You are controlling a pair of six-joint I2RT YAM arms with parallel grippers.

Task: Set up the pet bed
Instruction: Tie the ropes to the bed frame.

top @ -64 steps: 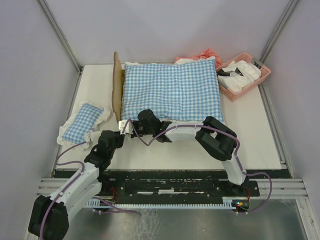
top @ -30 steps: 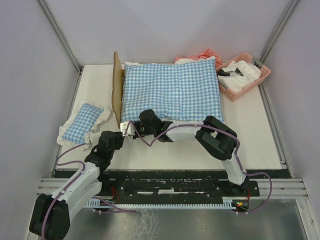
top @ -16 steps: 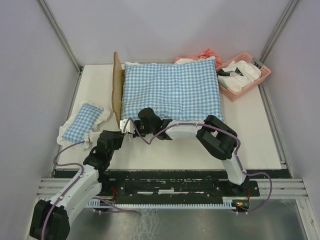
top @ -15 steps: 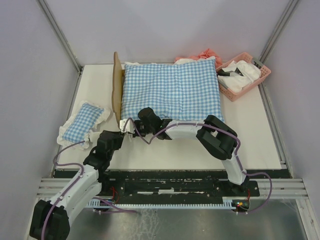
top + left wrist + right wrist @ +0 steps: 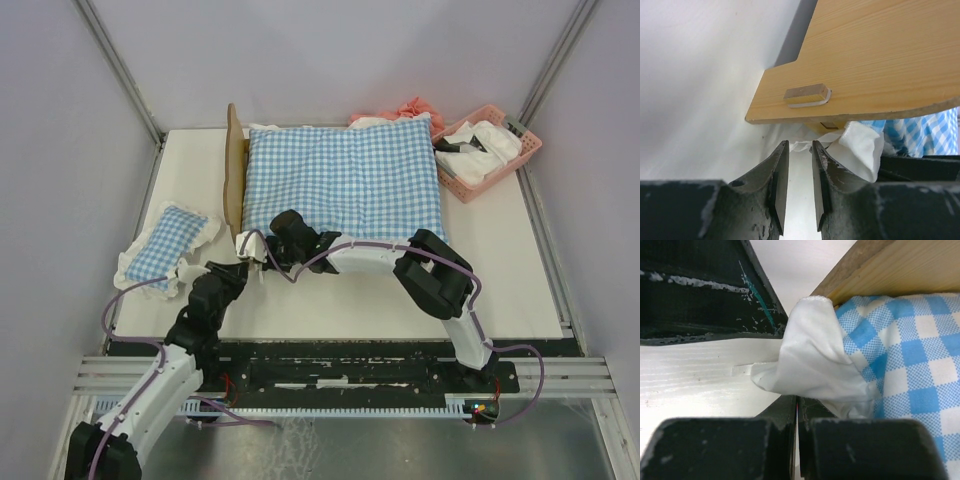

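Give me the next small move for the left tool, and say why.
Probably ease the left tool forward onto the cushion's white frill and close. Its jaws stand slightly apart with nothing between them. The frill bunches out just ahead, by the lower corner of the pet bed's headboard, next to the shut right tool.

A white table [image 5: 500, 290] sits between pale grey walls [image 5: 330, 60] on the far, left and right sides. Shiny metal bars [image 5: 122, 78] run up the far corners. A metal rail [image 5: 560, 372] lies along the near edge.
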